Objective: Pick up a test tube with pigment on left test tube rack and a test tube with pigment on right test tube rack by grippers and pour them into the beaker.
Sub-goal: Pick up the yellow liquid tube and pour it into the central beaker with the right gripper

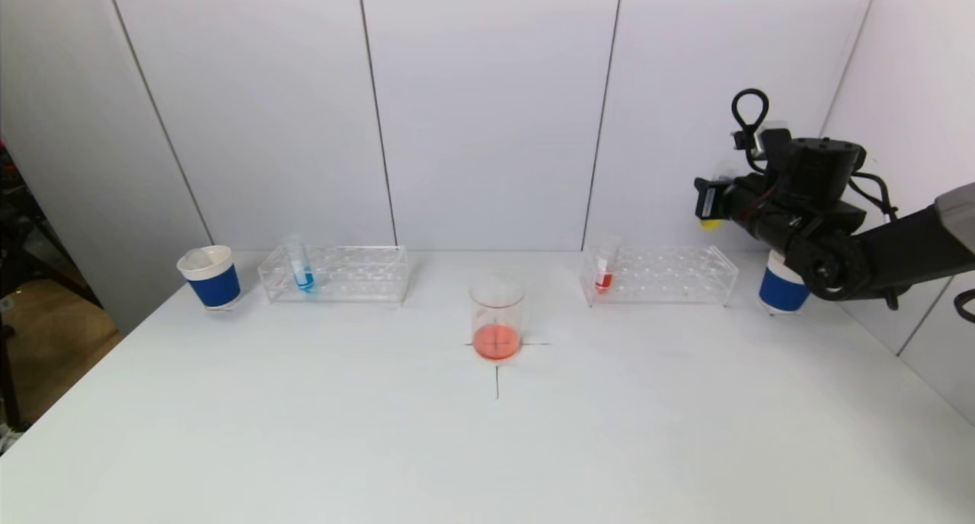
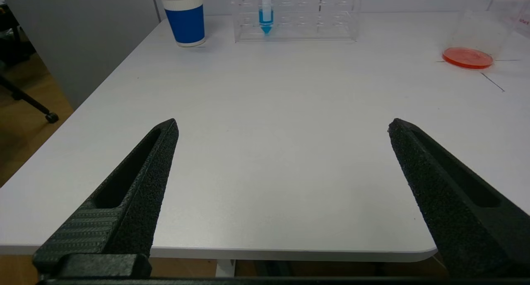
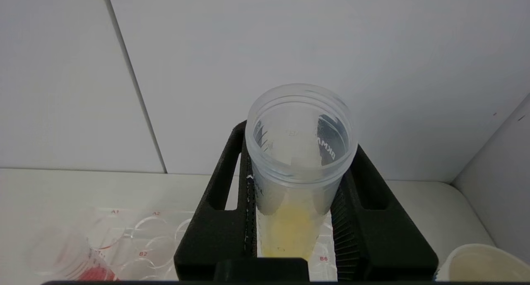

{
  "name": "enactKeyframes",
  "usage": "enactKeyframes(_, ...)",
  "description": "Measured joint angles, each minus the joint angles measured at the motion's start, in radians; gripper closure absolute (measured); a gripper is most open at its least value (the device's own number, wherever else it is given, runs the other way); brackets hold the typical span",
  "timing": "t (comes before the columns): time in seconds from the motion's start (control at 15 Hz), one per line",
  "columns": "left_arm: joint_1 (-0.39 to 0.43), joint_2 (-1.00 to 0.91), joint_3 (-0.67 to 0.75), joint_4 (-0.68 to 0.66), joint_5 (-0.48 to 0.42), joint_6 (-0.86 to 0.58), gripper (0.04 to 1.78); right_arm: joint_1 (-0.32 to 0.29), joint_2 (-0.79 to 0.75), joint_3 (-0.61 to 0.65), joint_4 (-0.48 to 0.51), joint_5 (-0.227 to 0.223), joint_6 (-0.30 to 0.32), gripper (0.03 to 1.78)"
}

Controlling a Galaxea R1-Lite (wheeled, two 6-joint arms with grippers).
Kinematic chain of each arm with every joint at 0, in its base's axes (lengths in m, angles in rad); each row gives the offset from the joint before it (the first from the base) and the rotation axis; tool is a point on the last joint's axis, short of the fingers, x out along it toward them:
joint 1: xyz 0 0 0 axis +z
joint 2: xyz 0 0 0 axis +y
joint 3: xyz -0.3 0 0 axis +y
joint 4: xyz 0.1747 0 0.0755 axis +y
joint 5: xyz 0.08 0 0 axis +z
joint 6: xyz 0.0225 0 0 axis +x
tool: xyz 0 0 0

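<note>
The right pincer (image 3: pixel 296 218) hung raised above the desk's far right corner, over the right end of the right-hand clear plastic test tube rack (image 1: pixel 660 275), and its black textured fingers (image 3: pixel 364 218) were clamped on a clear plastic test tube with yellow pigment (image 3: pixel 296 181); the tube stood roughly upright in the grip with its open mouth uppermost and the yellow liquid low inside it; in the head view its yellow tip (image 1: pixel 710 223) showed at the end of the arm. In that same rack, at its left end, stood a clear test tube with red pigment (image 1: pixel 604 273); just beside the rack's right end, at the desk's far right corner, stood a blue-and-white paper cup (image 1: pixel 781 288), partly hidden by the arm. The round clear glass beaker (image 1: pixel 497 318) stood at the middle of the white desk (image 1: pixel 305 432) on a black cross mark, holding a shallow layer of orange-red liquid. Along the far edge on the left lay the left-hand clear plastic test tube rack (image 1: pixel 335 274) with a clear test tube of blue pigment (image 1: pixel 302 269) upright near its left end; another blue-and-white paper cup (image 1: pixel 209 276) stood at the far left corner. The left pincer (image 2: pixel 281 127) hovered well above the near left edge of the desk, its black fingers (image 2: pixel 140 181) spread wide apart and gripping nothing.
</note>
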Motion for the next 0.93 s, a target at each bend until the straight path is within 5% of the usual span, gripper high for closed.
enactKeyframes(0.67, 0.0, 0.0, 0.0, 0.0, 0.0, 0.0, 0.05, 0.026, -0.16, -0.496, 0.646, 0.078, -0.021, 1.25)
enactKeyframes(0.8, 0.0, 0.0, 0.0, 0.0, 0.0, 0.0, 0.05, 0.034, -0.157, -0.58, 0.694, 0.147, -0.06, 1.25)
enactKeyframes(0.93, 0.0, 0.0, 0.0, 0.0, 0.0, -0.001, 0.05, 0.044, -0.156, -0.611, 0.7, 0.268, -0.117, 1.25)
